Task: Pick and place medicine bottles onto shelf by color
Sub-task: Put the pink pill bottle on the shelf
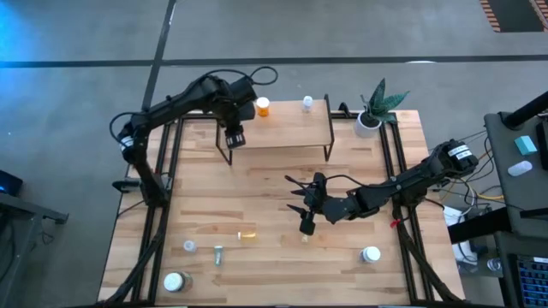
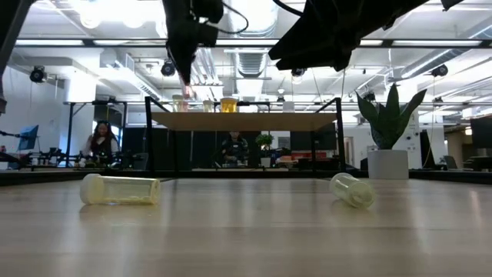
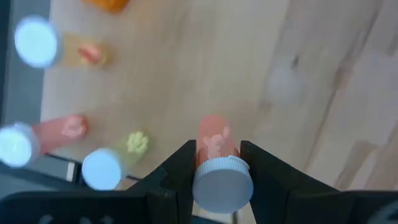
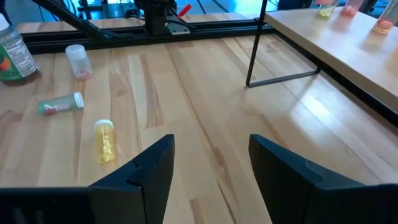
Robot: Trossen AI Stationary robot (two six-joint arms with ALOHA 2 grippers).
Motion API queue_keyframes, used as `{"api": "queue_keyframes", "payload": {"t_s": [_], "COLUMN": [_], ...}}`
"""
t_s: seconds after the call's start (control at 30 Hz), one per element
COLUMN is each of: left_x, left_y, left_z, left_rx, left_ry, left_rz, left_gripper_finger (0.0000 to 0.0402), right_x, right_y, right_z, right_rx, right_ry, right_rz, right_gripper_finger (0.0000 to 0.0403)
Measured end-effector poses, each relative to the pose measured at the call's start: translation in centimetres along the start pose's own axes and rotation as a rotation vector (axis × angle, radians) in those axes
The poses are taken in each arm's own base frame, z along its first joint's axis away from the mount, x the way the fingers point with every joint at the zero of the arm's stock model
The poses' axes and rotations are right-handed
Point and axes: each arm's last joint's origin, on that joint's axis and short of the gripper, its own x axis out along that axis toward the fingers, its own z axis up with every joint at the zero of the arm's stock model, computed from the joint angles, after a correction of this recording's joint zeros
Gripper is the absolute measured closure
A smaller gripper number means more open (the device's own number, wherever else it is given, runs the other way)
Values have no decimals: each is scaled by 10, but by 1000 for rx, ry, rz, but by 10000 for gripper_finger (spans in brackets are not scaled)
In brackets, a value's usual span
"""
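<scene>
We see the left gripper (image 3: 214, 171) poised over the left end of the shelf (image 1: 282, 133), its two fingers (image 3: 181, 171) clamped on a small red bottle (image 3: 216, 146) with a white cap, held upright just above the board. Around it on the shelf stand other bottles: an orange bottle (image 1: 263, 107) at the back left and a clear white-capped vial (image 1: 307, 103) near the back right, while the left wrist view shows a red white-capped bottle (image 3: 56, 129) and a greenish bottle (image 3: 121, 155) near the board's edge. The right gripper (image 1: 306, 224) hangs over the middle of the table (image 1: 274, 188), in front of the shelf, with its fingers spread apart and nothing between them. On the tabletop at the front, a yellow bottle (image 4: 104, 140) lies on its side, with a green-tinted vial (image 4: 60, 104) lying beyond it and a small clear vial (image 4: 77, 60) standing further off. We also find a white-capped bottle (image 1: 371, 254) at the front right and a larger white-capped bottle (image 1: 175, 281) at the front left corner. A white pot with a green plant (image 1: 375, 109) sits at the shelf's right end.
</scene>
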Motion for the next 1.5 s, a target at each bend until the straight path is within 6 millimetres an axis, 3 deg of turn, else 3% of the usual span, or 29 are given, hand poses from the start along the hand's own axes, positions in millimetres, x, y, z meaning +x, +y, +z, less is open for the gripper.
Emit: {"api": "queue_keyframes", "payload": {"t_s": [0.33, 0.63, 1.5], "left_x": [12, 28, 38], "left_y": [24, 24, 25], "left_z": [-9, -5, 0], "left_rx": [-73, -70, -78], "left_ry": [83, 131, 152], "left_rz": [1, -16, -25], "left_gripper_finger": [301, 301, 301], "right_x": [0, 0, 0], "right_y": [0, 0, 0], "right_z": [0, 0, 0], "right_rx": [-3, -3, -3], "right_ry": [0, 0, 0], "right_rz": [0, 0, 1], "right_gripper_finger": [204, 205, 204]}}
